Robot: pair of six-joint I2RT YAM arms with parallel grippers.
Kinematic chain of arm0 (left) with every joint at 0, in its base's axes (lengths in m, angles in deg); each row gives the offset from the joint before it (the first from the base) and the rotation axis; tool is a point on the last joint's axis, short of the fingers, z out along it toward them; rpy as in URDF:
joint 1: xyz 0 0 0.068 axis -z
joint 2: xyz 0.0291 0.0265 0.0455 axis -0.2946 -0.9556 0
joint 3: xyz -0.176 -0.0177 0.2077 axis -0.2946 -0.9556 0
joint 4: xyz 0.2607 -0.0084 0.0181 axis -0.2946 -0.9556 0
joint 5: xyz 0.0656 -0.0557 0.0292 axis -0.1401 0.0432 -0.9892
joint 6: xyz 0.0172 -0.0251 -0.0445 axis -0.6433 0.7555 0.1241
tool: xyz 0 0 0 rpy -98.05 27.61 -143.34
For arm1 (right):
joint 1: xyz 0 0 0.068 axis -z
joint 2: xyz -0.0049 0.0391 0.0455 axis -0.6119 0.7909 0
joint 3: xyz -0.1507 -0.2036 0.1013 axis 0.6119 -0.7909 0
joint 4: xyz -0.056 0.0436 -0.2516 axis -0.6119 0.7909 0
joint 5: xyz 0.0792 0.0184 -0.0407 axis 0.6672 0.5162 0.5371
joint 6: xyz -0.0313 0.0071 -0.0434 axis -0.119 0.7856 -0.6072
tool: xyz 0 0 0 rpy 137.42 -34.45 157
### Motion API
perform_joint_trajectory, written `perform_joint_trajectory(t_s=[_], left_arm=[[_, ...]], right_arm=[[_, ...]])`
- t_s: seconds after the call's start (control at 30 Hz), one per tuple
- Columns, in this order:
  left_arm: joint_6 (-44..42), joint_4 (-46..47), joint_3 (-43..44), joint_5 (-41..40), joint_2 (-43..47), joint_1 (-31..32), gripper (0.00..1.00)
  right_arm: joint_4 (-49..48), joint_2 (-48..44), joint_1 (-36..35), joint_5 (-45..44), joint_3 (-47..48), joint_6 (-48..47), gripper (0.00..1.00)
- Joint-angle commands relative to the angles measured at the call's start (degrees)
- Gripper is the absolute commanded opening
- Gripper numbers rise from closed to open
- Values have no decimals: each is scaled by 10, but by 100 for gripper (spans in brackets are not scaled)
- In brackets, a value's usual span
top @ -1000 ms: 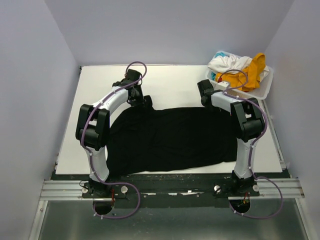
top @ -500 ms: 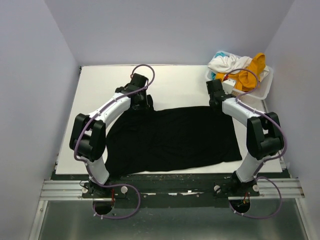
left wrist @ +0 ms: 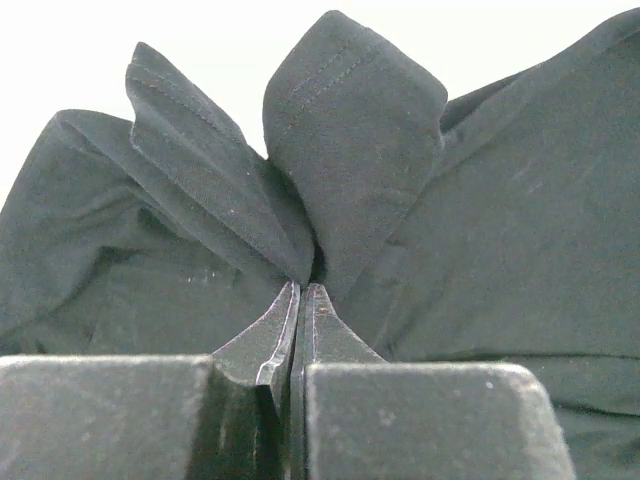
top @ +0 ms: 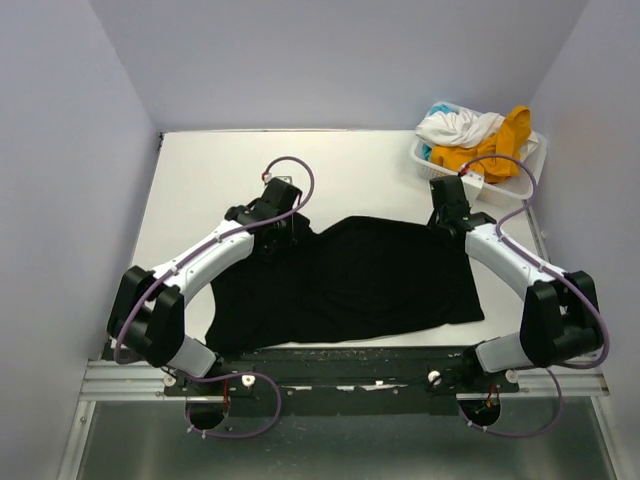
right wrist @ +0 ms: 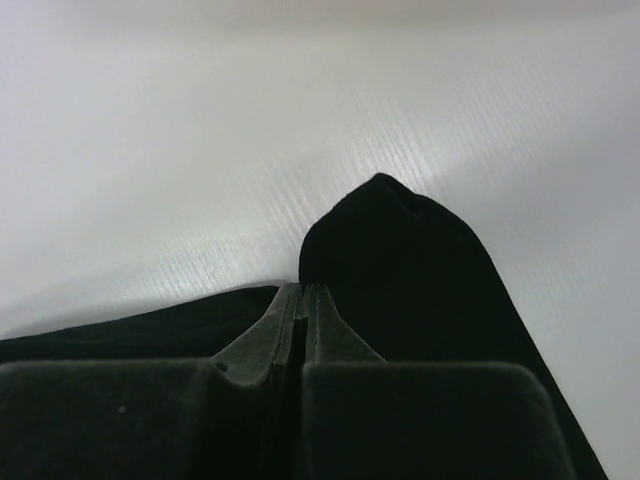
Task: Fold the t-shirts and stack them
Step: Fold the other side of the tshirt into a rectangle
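Note:
A large black t-shirt [top: 350, 280] lies spread on the white table [top: 200, 180]. My left gripper [top: 283, 230] is shut on its far left edge; in the left wrist view the fabric [left wrist: 350, 140] bunches up from between my closed fingertips [left wrist: 325, 320]. My right gripper [top: 447, 222] is shut on the far right corner; the right wrist view shows a black fold [right wrist: 400, 260] rising from the closed jaws. White [top: 455, 127], mustard-yellow [top: 495, 150] and teal [top: 428, 152] t-shirts lie heaped in the basket.
A white slotted plastic basket [top: 528, 178] stands at the table's far right corner, close behind my right gripper. Grey walls close in the table on the left, right and back. The metal rail with the arm bases [top: 340, 375] runs along the near edge.
Both grippers have moved toward the near edge, pulling the shirt's far edge with them. The shirt now covers less of the table, and its far part is held up off the table.

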Motion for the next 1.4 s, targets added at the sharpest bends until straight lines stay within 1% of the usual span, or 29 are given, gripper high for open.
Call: perform_joint_trajectory(t_s=[0.0,0.13,0.37,0.53,0.7,0.8,0.9,0.93,0.97,1.0,1.03,1.1,1.13,1.2,1.23,1.27,1.3,1.33,1.37], left_arm=[[21,-4,-36,-61,51,33,0],[51,-38,-56,-113,74,65,0],[101,-66,-110,-140,140,101,0],[141,-124,-126,-187,181,124,0],[195,-142,-156,-179,205,162,0],[255,-157,-182,-168,214,190,0],[311,-159,-211,-138,223,212,0],[328,-163,-218,-130,227,222,0],[343,-168,-228,-117,232,229,0],[362,-183,-238,-109,237,240,4],[387,-199,-247,-103,245,251,12],[412,-238,-255,-89,268,273,37],[415,-255,-253,-86,283,291,48],[398,-266,-237,-82,327,325,81],[385,-260,-229,-82,347,339,98],[363,-244,-221,-80,370,346,99],[335,-210,-219,-74,387,348,99],[303,-176,-220,-70,404,348,99],[279,-133,-222,-72,412,346,99]], right_arm=[[30,-52,2,18,-20,-5,1],[64,-74,1,11,-23,-5,1],[84,-96,1,14,-40,-6,1],[100,-100,1,-1,-45,-4,1],[118,-95,1,-22,-39,11,1],[119,-90,1,-11,-38,11,1],[126,-90,1,-12,-46,24,2],[132,-90,1,-13,-51,31,2],[149,-91,1,-15,-54,45,7],[167,-93,1,-21,-56,64,16],[184,-97,1,-27,-61,80,24],[214,-111,2,-45,-73,112,41],[231,-119,2,-53,-77,130,49],[257,-144,1,-75,-80,156,63],[262,-161,1,-80,-80,163,68],[260,-181,1,-78,-79,159,74],[253,-202,1,-70,-79,148,83],[235,-220,1,-55,-82,135,98],[209,-242,1,-37,-90,113,100]])
